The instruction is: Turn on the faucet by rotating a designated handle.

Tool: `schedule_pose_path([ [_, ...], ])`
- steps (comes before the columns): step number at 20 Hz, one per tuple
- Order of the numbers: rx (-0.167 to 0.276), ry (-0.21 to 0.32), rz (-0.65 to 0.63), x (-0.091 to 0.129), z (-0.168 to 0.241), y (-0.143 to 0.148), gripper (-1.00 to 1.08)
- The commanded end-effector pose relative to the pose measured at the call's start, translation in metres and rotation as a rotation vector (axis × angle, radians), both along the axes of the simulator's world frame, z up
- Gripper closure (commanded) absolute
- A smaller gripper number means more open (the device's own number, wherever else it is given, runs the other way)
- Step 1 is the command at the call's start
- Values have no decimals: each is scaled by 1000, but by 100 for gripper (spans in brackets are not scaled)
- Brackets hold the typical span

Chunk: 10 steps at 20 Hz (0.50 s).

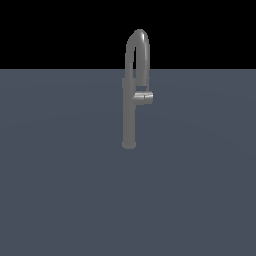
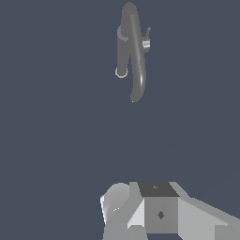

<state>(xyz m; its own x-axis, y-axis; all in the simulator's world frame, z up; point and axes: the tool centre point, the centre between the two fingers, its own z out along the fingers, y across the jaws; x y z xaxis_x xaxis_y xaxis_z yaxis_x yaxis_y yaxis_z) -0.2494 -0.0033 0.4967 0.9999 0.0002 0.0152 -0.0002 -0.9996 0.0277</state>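
The faucet (image 1: pixel 130 107) is standing upright on the flat grey floor (image 1: pixel 55 190), and everything else is best placed against it. Its spout (image 1: pixel 138 47) is arching over the top of the column, and the handle (image 1: pixel 144 97) is jutting sideways from the column about halfway up, toward the exterior view's right. In the wrist view the same handle (image 2: pixel 146 44) is showing as a short stub just right of the spout, with a thin lever poking out of it.

The arm is not showing in the exterior view at all. Only part of the gripper body (image 2: pixel 157 211) is showing at the edge of the wrist view, well apart from the faucet; its fingertips are out of sight, so I cannot tell whether it is wide or narrow, and nothing appears to be held.

Judging by this, the approach step is only beginning: nothing is touching the handle yet. The next move is calling for the arm to travel toward the faucet, line up beside the handle on its free side, clear of the spout, and then push or grip it to rotate it.
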Motion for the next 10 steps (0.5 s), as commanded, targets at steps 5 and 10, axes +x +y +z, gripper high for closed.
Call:
schedule_pose_path([
  [5, 5, 6, -5, 2, 0, 0, 108],
  [10, 24, 28, -25, 10, 0, 2, 108],
])
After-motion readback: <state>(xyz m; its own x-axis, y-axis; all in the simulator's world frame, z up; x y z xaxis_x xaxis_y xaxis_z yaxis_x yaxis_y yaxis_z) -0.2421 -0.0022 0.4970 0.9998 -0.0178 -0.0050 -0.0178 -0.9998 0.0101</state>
